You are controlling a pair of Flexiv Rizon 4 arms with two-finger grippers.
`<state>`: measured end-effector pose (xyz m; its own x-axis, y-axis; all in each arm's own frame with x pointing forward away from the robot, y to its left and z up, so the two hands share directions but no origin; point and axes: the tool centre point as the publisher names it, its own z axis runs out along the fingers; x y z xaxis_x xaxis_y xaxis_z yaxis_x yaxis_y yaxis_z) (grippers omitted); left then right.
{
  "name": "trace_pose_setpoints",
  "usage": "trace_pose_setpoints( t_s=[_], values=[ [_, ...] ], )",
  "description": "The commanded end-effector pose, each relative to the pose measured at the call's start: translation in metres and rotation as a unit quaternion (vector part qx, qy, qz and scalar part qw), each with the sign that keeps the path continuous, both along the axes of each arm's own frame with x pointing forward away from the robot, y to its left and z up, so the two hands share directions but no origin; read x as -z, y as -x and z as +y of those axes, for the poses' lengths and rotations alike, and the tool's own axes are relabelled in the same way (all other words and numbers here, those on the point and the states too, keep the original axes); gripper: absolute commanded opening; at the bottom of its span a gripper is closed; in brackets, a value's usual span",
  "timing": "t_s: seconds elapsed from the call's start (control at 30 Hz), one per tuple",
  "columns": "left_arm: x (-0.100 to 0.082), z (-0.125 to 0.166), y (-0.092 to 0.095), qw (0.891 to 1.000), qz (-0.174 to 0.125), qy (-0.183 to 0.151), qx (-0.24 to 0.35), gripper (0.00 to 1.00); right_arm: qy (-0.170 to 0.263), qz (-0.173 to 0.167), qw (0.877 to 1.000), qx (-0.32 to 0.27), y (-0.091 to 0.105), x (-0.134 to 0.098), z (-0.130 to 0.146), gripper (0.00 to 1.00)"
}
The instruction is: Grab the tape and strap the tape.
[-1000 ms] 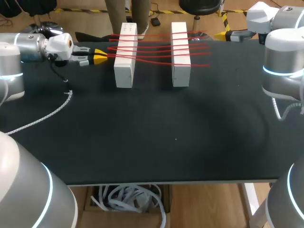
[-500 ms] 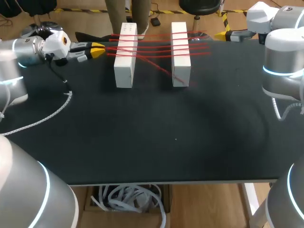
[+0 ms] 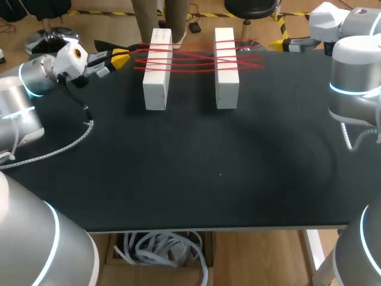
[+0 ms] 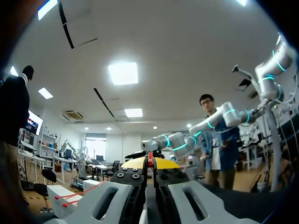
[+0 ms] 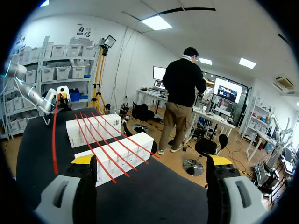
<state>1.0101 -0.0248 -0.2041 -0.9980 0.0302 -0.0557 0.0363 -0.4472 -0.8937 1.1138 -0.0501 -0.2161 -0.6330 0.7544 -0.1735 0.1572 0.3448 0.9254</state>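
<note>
Two white blocks (image 3: 157, 71) (image 3: 226, 68) stand side by side at the back of the black table (image 3: 196, 173). Several strands of red tape (image 3: 190, 59) run across their tops, and one crosses the others at a slant. My left gripper (image 3: 122, 58) is just left of the left block, shut on the tape's end. The left wrist view shows the tape (image 4: 150, 160) pinched in that gripper (image 4: 149, 163), with a block (image 4: 70, 198) beside it. My right gripper (image 3: 280, 43) hovers at the back right edge, open and empty. From the right gripper (image 5: 152, 161), both blocks (image 5: 93, 128) (image 5: 119, 156) lie ahead.
A white braided cable (image 3: 65, 143) trails over the table's left side from my left arm. My right arm reaches in at the right edge. The table's front half is bare black cloth.
My left gripper has moved toward the far edge with the tape. The nearest strand has swung from the blocks' near part to a slant across the other strands. The right arm is still.
</note>
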Motion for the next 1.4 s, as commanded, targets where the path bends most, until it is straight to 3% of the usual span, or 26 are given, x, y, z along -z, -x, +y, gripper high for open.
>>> trace_pose_setpoints(
  t_s=[0.03, 0.3, 0.5, 0.53, 0.87, 1.1, 1.4],
  values=[
    [-0.013, 0.0, -0.005, 1.0, -0.013, -0.003, 0.024, 0.0, 0.0, 0.0, 1.0, 0.0, 0.0, 0.0, 0.0, 1.0],
    [-0.044, 0.003, 0.007, 0.999, -0.009, -0.002, 0.034, 0.0, 0.0, 0.0, 1.0, 0.0, 0.0, 0.0, 0.0, 1.0],
    [-0.061, 0.005, 0.014, 1.0, 0.006, -0.003, 0.017, 0.0, 0.0, 0.0, 1.0, 0.0, 0.0, 0.0, 0.0, 1.0],
    [-0.064, 0.005, 0.015, 1.0, 0.019, -0.005, 0.005, 0.0, 0.0, 0.0, 1.0, 0.0, 0.0, 0.0, 0.0, 1.0],
    [-0.092, 0.007, 0.025, 1.0, 0.019, -0.011, -0.004, 0.0, 0.0, 0.0, 1.0, 0.0, 0.0, 0.0, 0.0, 1.0],
    [-0.093, 0.006, 0.023, 0.999, 0.035, -0.018, -0.007, 0.0, 0.0, 0.0, 1.0, 0.0, 0.0, 0.0, 0.0, 1.0],
    [-0.089, 0.007, 0.021, 0.999, 0.028, -0.029, 0.004, 0.0, 0.0, 0.0, 1.0, 0.0, 0.0, 0.0, 0.0, 1.0]
  ],
)
